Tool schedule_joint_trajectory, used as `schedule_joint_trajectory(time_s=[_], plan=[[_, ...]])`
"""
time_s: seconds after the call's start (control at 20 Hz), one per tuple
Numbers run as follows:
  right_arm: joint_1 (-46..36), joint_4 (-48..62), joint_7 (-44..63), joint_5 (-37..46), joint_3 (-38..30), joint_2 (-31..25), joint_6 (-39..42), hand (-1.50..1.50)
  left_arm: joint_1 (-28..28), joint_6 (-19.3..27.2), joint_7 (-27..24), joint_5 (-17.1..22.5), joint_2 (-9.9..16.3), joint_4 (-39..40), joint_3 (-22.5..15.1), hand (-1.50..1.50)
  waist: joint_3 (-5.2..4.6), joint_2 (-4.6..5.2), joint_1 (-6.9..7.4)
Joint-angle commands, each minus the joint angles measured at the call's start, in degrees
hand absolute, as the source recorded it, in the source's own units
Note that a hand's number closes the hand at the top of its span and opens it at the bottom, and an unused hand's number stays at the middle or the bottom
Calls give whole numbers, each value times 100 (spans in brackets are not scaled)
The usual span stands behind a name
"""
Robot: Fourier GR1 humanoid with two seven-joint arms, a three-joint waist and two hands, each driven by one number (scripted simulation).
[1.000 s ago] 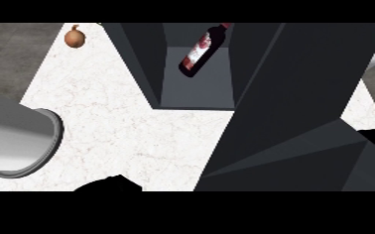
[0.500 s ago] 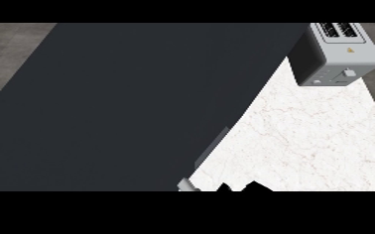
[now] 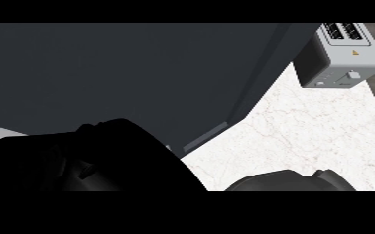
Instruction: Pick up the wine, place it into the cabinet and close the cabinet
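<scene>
Head view, one frame.

Most of the frame, upper left through centre, is filled by a broad dark slab, read as the cabinet door [image 3: 147,74] seen close. Its lighter edge runs diagonally from upper right down to lower centre. No opening into the cabinet shows.

The wine is not visible anywhere. Whether it sits inside the cabinet behind that panel cannot be told.

Left hand [image 3: 88,163]: a black mass at lower left, overlapping the lower part of the door. The shape is too dark to read; whether its fingers are spread, curled or pressed on the panel cannot be told. Contact with the door looks likely but is not certain.

Right hand [image 3: 293,181]: dark rounded shape at the lower right edge, over the counter [image 3: 293,129], apart from the door. Finger state also cannot be told. It holds nothing that can be seen.

Judgement on progress: with no bottle on the white marbled counter and neither hand visibly carrying one, the placing step is probably done, and the work in hand is closing the door. Whether it is fully shut cannot be confirmed.

Writing: a grey toaster [image 3: 338,54] stands at upper right. It carries a small orange triangular mark and a pale knob. No legible text or brand.
</scene>
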Motion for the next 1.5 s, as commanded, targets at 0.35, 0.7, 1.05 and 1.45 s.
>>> schedule_joint_trajectory(time_s=[0.35, 0.7, 1.05, 1.45], plan=[[-1459, 3216, -1585, -582, -438, 18, -722, 150, 194, -1361, 203, 808, 424, 691, 1104, 150, -1, 72, 95], [-1630, 5195, -2710, -750, -950, 18, -295, 150, 373, -1364, 373, 979, 460, 459, 1516, 150, 10, 86, 103], [-1392, 6045, -3424, -745, -1142, -341, 136, 150, 220, -1154, 516, 1075, 372, 391, 1532, 150, 11, 140, 43], [-977, 6227, -4007, -494, -1062, -710, 189, 150, 25, -928, 539, 1066, 311, 352, 1555, 150, 14, 209, -52]])
